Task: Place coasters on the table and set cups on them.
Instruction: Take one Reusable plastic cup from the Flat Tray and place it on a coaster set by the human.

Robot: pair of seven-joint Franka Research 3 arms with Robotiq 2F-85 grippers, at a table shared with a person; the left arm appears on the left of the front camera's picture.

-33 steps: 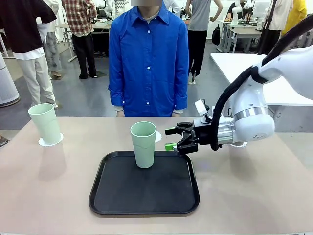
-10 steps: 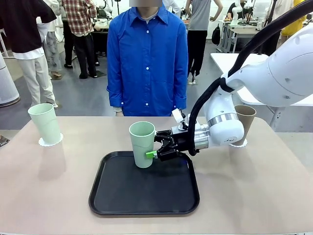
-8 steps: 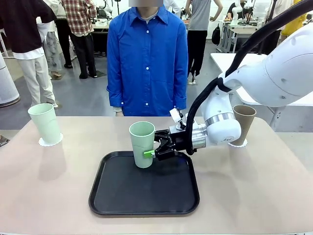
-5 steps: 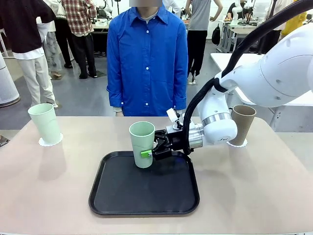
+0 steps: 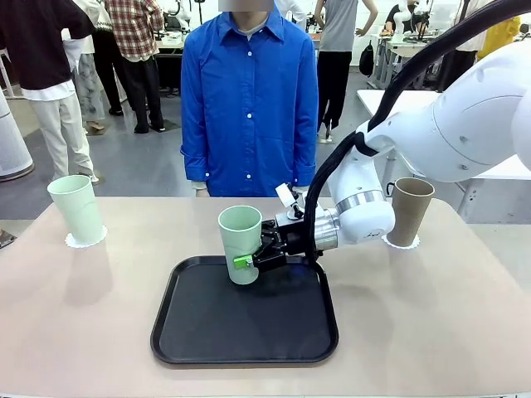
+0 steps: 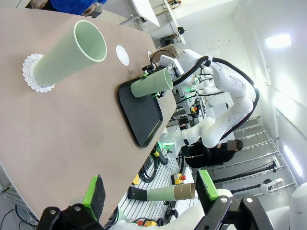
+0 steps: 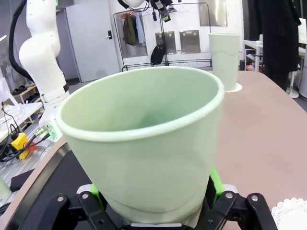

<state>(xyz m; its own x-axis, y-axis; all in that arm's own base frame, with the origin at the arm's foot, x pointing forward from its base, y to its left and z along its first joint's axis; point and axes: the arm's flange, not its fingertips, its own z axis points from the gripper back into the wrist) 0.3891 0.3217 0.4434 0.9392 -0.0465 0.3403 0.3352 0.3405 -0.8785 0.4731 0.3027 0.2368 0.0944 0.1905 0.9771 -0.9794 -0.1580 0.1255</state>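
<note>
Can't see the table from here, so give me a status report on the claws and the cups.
Right claw shut on mint cup, cup tilted on black tray. Left claw open, empty. Bare coaster waiting behind tray; nothing blocking.

Beyond the jaws, a grey floor (image 5: 149,162) runs back to white work tables (image 5: 415,51) where bystanders (image 5: 133,50) stand. Off to the right, a white table (image 5: 390,104) edges in. Behind the jaws' far side, a clothes rack (image 7: 139,33) stands against a pale wall (image 7: 91,38)
</note>
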